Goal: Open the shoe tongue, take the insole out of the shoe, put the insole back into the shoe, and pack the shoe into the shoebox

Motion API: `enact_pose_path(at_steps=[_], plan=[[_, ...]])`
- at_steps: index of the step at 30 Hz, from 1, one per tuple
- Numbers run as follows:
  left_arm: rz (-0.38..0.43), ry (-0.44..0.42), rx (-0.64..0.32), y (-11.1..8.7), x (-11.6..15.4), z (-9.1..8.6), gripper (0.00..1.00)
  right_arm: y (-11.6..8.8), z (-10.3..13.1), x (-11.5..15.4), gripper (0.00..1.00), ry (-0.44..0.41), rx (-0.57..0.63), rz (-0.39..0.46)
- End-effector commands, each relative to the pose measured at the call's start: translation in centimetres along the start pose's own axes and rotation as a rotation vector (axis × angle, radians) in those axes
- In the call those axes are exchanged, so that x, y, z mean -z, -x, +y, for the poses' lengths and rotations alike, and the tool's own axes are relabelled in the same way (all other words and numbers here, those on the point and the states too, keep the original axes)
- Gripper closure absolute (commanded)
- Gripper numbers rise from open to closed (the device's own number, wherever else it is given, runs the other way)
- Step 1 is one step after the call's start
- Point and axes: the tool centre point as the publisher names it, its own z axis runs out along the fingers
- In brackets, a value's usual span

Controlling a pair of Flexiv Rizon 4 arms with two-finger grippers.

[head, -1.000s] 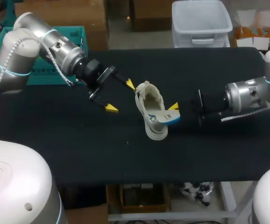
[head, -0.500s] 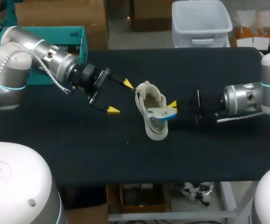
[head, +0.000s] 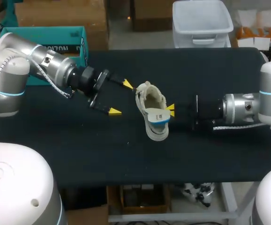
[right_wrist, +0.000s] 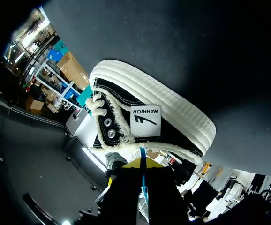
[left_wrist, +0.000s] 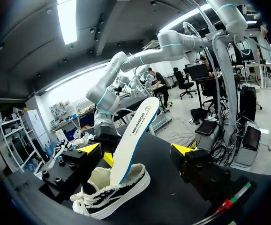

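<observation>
The shoe [head: 149, 100] stands on its sole near the middle of the black table [head: 79, 150], and its toe seems to point to the table's far edge. It is a low sneaker of black canvas with a thick white rubber sole that has ribs along its side. The laces are white, the rim of the opening is pale and frayed, and there is a small white label patch on the side.

The insole [head: 158, 115] stands half out of the opening and leans upward. Its lower end is inside the shoe. It is white on the flat face and has a thin blue edge.

The right gripper [head: 170, 110] is on the side of the shoe toward the table's right edge, just beside it. Its fingers are pressed together on the side edge of the insole, just above the shoe's rim. In the right wrist view the blue edge runs as a thin line between them.

The left gripper [head: 119, 98] hangs on the side of the shoe toward the table's left edge. Its two fingers are spread wide apart and grasp nothing. One yellow tip is close to the toe end and the other is more apart from the shoe. I cannot see that either one touches it.
</observation>
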Motion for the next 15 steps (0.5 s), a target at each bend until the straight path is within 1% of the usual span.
enact_pose_path(at_steps=[1, 5, 8, 9, 11, 13, 14, 15], plan=[[-0.022, 0.002, -0.001, -0.3, -0.1, -0.1, 0.00, 0.8, -0.1, -0.3, 1.00, 0.013, -0.004, 0.019], [-0.022, 0.002, -0.001, -0.3, -0.1, -0.1, 0.00, 0.9, 0.3, -0.5, 1.00, 0.009, -0.013, 0.022], [-0.029, 0.012, -0.018, -0.2, -0.5, 0.4, 0.00, 0.9, 0.6, -0.5, 1.00, 0.006, -0.013, 0.032], [-0.033, 0.005, -0.022, -0.2, -0.6, 0.6, 0.00, 0.9, 0.7, -0.5, 1.00, 0.002, -0.015, 0.036], [-0.051, 0.025, -0.052, -0.3, -1.1, 1.4, 0.00, 0.9, 0.8, -0.6, 1.00, -0.004, -0.017, 0.036], [-0.048, 0.017, -0.052, -0.1, -1.5, 2.0, 0.00, 0.9, 0.8, -0.6, 1.00, -0.007, -0.019, 0.033], [-0.061, 0.022, -0.077, -0.1, -1.8, 2.4, 0.00, 0.9, 0.8, -0.7, 1.00, -0.008, -0.021, 0.031], [-0.055, 0.027, -0.084, 0.0, -2.0, 2.7, 0.00, 0.8, 0.8, -0.7, 1.00, -0.008, -0.022, 0.029]])
